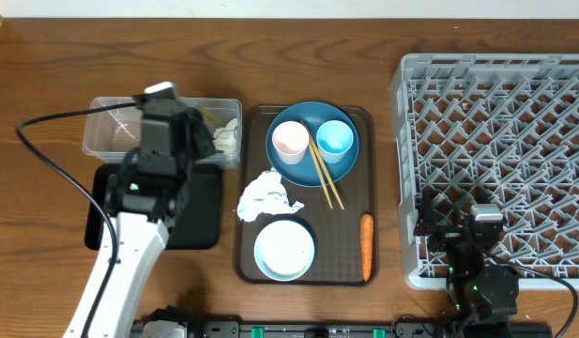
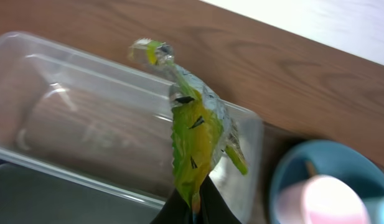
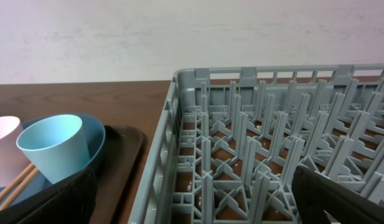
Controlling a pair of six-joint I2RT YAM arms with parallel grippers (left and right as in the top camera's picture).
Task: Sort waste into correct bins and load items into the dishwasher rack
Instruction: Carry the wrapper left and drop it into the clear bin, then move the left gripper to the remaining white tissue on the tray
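1. Left gripper [image 2: 192, 210] is pinched on one end of a green-yellow film wrapper [image 2: 193, 134], held over the clear tub [image 2: 67, 62].
2. Wrapper judged very light, limp, crinkly and possibly slick. An end pinch suffices, but it may cling to the pads on release.
3. Right gripper [image 3: 193, 186] is spread and empty, at the dishwasher rack [image 3: 272, 81] edge.

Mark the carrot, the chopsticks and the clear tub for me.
carrot [image 1: 366, 246], overhead view, middle of its body.
chopsticks [image 1: 325, 175], overhead view, midway along the pair.
clear tub [image 1: 109, 131], overhead view, bare left part of its floor.
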